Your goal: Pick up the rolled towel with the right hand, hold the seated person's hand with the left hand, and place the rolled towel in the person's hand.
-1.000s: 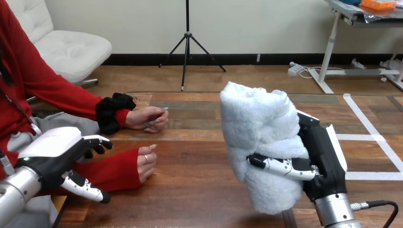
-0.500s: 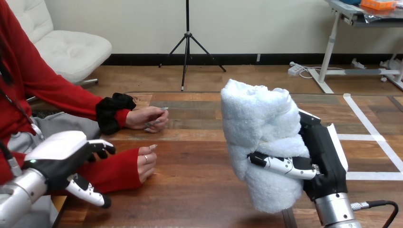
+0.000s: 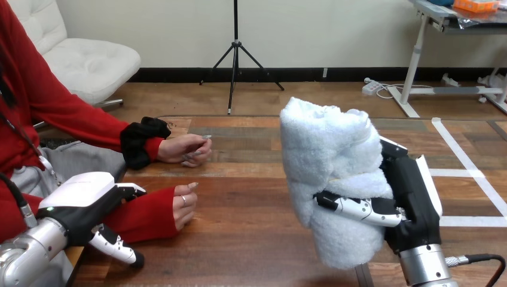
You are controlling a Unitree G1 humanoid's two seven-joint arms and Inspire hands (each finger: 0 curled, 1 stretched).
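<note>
White rolled towel (image 3: 329, 161) stands upright above the counter (image 3: 251, 239), the right hand (image 3: 412, 203) curling its fingers (image 3: 359, 209) round it, barely shifted over the last second; the left hand (image 3: 81, 203) has sunk lower, fingers wide and holding nothing, beside the red sleeve of the person's nearer hand (image 3: 184, 203); taking that hand looks like the next step.

Head camera, facing forward and down, close over wooden table (image 3: 251, 239)
</note>
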